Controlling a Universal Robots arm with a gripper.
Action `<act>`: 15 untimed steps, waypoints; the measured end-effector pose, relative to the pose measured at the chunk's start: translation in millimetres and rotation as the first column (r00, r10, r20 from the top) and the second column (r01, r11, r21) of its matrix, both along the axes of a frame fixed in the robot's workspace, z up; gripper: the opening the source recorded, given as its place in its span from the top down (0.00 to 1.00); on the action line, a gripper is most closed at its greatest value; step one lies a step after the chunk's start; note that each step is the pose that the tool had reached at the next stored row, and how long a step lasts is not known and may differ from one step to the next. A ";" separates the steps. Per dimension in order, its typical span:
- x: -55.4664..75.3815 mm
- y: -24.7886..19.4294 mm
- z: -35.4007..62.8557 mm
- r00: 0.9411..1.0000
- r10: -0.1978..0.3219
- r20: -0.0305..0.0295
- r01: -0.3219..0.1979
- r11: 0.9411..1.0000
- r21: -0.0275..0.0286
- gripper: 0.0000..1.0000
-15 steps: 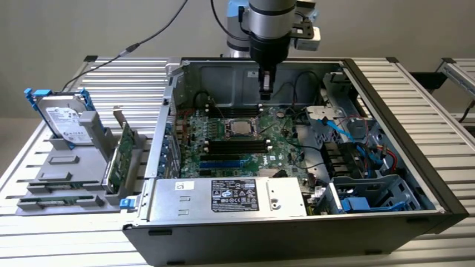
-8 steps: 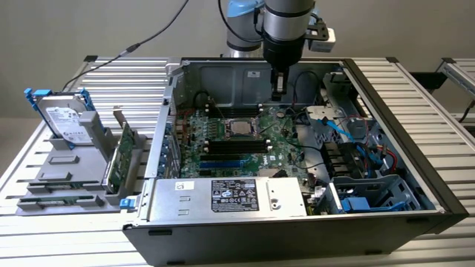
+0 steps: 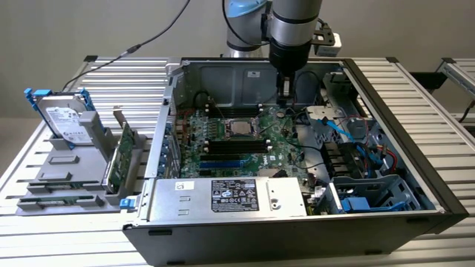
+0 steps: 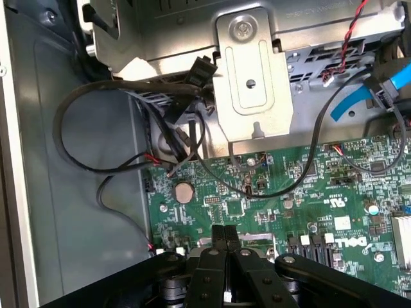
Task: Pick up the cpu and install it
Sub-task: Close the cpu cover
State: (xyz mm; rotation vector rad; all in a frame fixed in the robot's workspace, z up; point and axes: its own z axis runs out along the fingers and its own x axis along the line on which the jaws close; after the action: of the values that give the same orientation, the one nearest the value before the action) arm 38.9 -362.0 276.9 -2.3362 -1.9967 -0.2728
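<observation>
In the exterior view, we see an open steel computer case on a ribbed aluminium table. A green circuit board lies flat on the case floor. The cpu sits in the socket near the board's middle, a small flat square with a dull silver top facing up. Being square, it has no long axis, and its edges run parallel to the board's. At two o'clock from it, apart from it, the gripper reaches down into the case on a grey and black arm. At six o'clock from the cpu lies a boxy metal power supply with a dark label. At nine o'clock from the case, a grey plastic rack holds a silver hard drive upright in a blue frame. The rack also holds green cards standing on edge.

In the wrist view, the gripper is clenched, its black fingers pressed together with nothing between them, above the green board. A round shiny coin battery sits on the board near the fingertips. Beyond the board stands a pressed metal bracket with a screw. Glossy black cables loop over the smooth grey case wall, and a flat blue cable runs beside the bracket.
</observation>
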 end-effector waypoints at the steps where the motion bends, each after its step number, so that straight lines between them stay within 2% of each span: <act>1: 1.4 -0.2 -1.3 1.000 0.002 0.000 -0.002 1.000 0.000 0.89; 9: 11.7 -1.9 -12.0 1.000 0.017 0.002 -0.017 1.000 -0.003 0.89; 15: 13.2 -3.7 -16.7 1.000 0.024 0.003 -0.024 1.000 -0.004 0.89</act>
State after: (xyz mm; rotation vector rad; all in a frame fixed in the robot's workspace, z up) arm 52.1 -365.7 260.2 -2.3138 -2.0273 -0.2710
